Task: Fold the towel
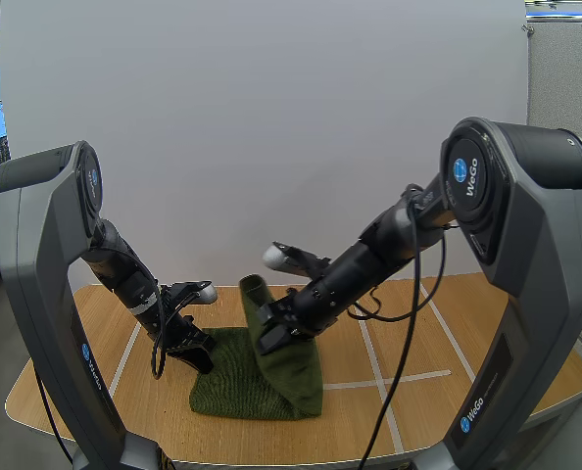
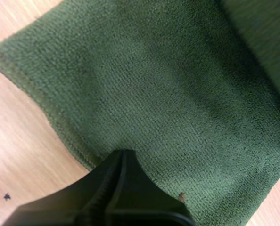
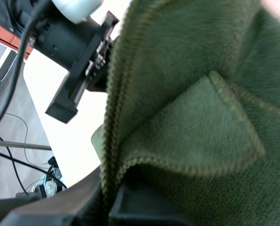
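A: High view; where is the towel, and why are we holding it this way?
B: The dark green towel [image 1: 257, 382] is lying on the wooden table [image 1: 448, 313] between our arms; our right gripper [image 1: 271, 338] is pinching one side and holding it up as a standing flap, ready, we judge, for laying across; our left gripper [image 1: 195, 354] is sitting low at the opposite edge, likely anchoring it.
A: Left wrist view?
B: Our left gripper [image 2: 123, 157] is lying closed as one dark wedge, its tip resting on the cloth just inside the stitched hem; no cloth is showing between the fingers; the pile is looking thick, soft and matte.
A: Right wrist view?
B: Our right gripper [image 3: 112, 188] is clamping bunched towel [image 3: 192, 94]; a hemmed corner is drooping over itself; the left gripper [image 3: 74, 80] is sitting just beyond the raised edge.
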Tool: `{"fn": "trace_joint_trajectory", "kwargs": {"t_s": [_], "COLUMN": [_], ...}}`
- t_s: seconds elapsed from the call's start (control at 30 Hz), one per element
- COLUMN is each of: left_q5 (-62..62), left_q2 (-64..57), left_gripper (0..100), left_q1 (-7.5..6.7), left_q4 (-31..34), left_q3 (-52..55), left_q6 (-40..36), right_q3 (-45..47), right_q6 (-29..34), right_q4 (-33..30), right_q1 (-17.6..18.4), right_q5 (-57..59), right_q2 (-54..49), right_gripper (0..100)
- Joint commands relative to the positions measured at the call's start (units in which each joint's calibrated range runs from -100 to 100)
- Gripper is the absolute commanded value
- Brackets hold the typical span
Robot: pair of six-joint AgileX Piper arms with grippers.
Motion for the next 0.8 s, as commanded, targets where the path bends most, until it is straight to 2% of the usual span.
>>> {"fn": "trace_joint_trajectory", "kwargs": {"t_s": [0.0,0.77], "left_q5": [-0.59,-0.38], "left_q2": [1.12,1.12], "left_gripper": [0,0], "left_q1": [-0.09,-0.09], "left_q4": [0.18,-1.26], "left_q3": [0.53,0.53], "left_q6": [0.43,0.43], "right_q3": [-0.23,-0.23], "right_q6": [0.03,0.38], "right_q4": [1.64,5.47], "right_q1": [1.42,6.2], "right_q5": [-4.78,-19.65], "right_q2": [-0.73,3.37], "right_gripper": [0,0]}}
